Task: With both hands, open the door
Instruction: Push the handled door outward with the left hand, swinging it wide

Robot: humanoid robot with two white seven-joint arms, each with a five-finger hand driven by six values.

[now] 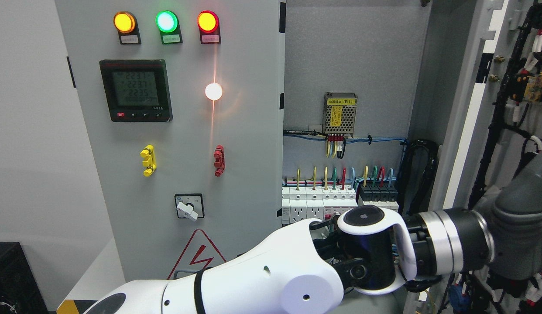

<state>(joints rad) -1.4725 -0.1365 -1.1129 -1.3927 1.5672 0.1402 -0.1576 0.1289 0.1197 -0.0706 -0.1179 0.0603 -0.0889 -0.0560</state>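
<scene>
While the electrical cabinet (354, 56) fills most of the frame, its left door (245, 183) stands shut and faces the camera across the centre left. The right door (511, 131) is swung wide open at the far right, its inner side strung with black cable bundles.

A white left arm (262, 279) enters from the lower left and reaches across the bottom to a black and silver section, then a grey section that runs off the right edge. Its robot hand is hidden, so I cannot tell whether it is open or closed.

Inside the cabinet, a row of breakers (323, 203) with coloured wires sits at centre right, below a small perforated power supply (340, 114).

On the shut door are a digital meter (135, 90), a red warning triangle (201, 257), a rotary switch (189, 206), and three lit lamps (166, 22) at the top: amber, green, red.
</scene>
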